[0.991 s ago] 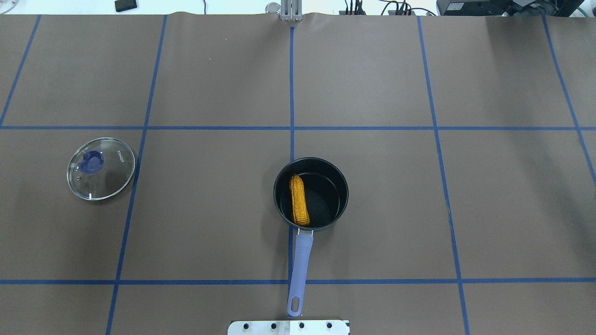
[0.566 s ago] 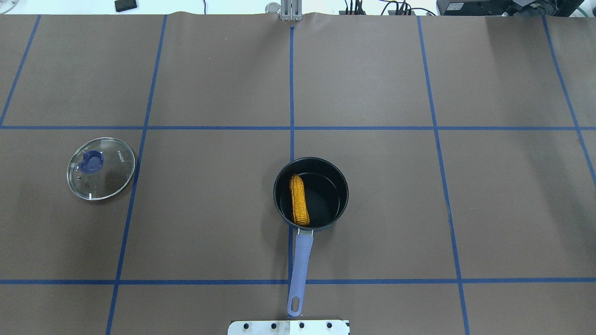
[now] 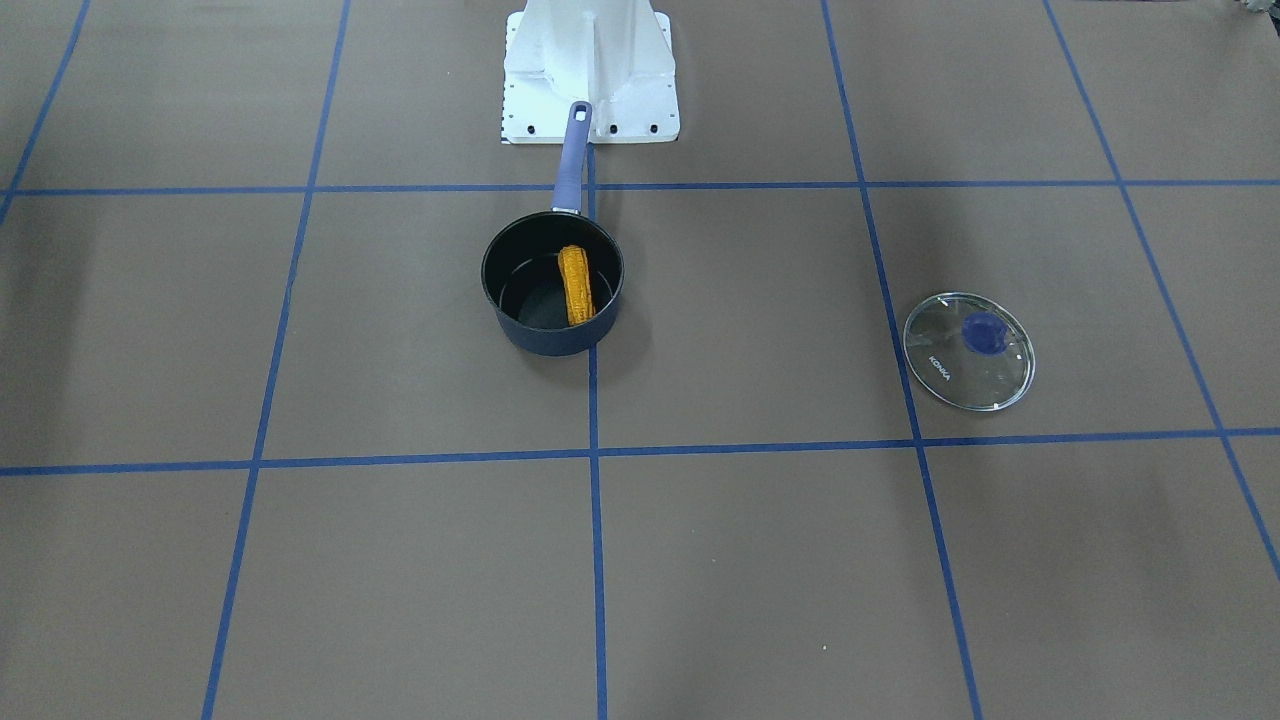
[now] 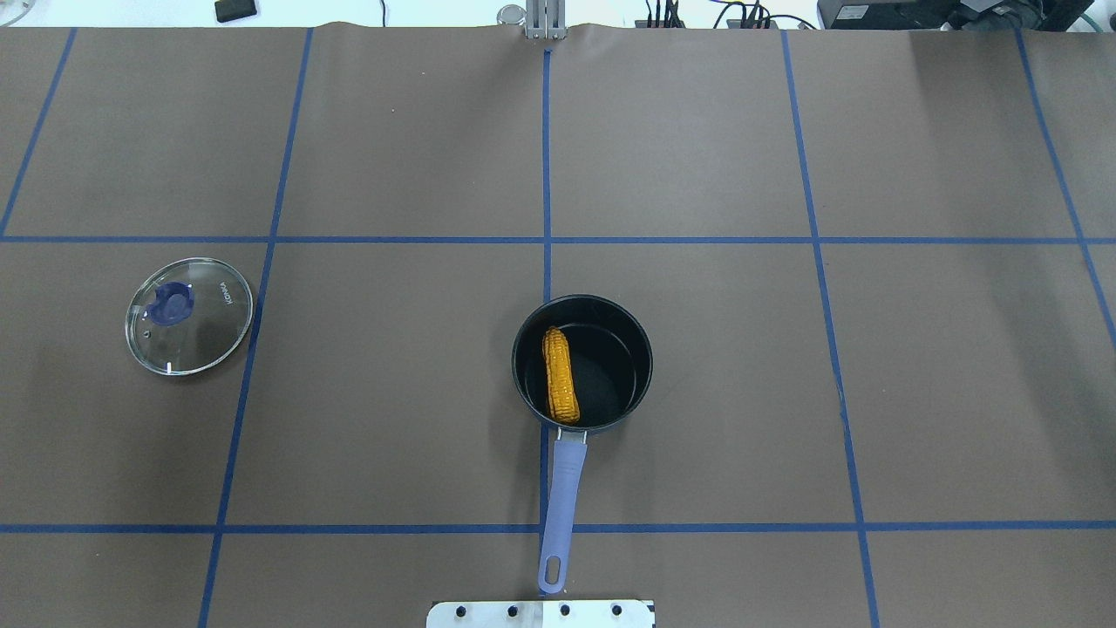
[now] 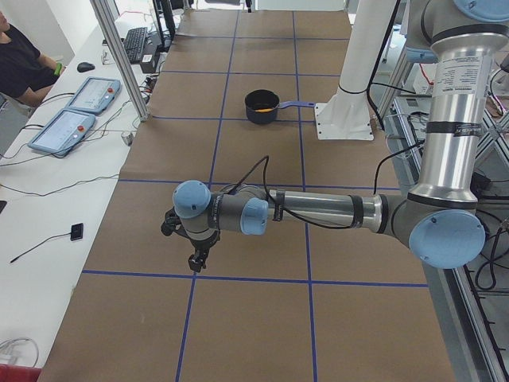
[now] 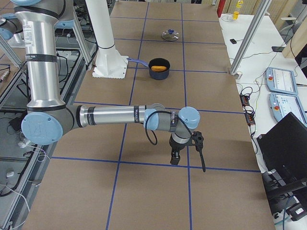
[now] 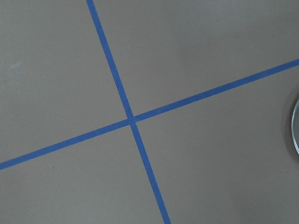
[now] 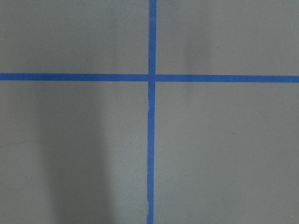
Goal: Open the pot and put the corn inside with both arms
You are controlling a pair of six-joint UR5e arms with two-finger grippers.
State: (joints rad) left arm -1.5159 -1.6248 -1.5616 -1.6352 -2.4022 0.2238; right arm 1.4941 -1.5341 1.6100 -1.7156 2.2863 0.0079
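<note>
The dark navy pot [image 4: 647, 362] stands open at the table's centre, its purple-blue handle [image 4: 558, 506] toward the robot base. The orange-yellow corn [image 4: 561, 375] lies inside it, along the left wall. The pot also shows in the front view [image 3: 550, 340] with the corn [image 3: 574, 285] in it. Neither gripper shows in the overhead or front view. The near arm's left gripper [image 5: 193, 259] hangs over bare table far from the pot [image 5: 261, 111]. The near arm's right gripper [image 6: 176, 159] does the same at the other end. I cannot tell whether either is open or shut.
The round glass lid [image 4: 189, 316] with a blue knob lies flat on the table's left side in the overhead view, on the right in the front view [image 3: 968, 350]; its edge shows in the left wrist view [image 7: 296, 130]. The white robot base [image 3: 590, 70] stands behind the pot handle. Blue tape lines grid the brown table.
</note>
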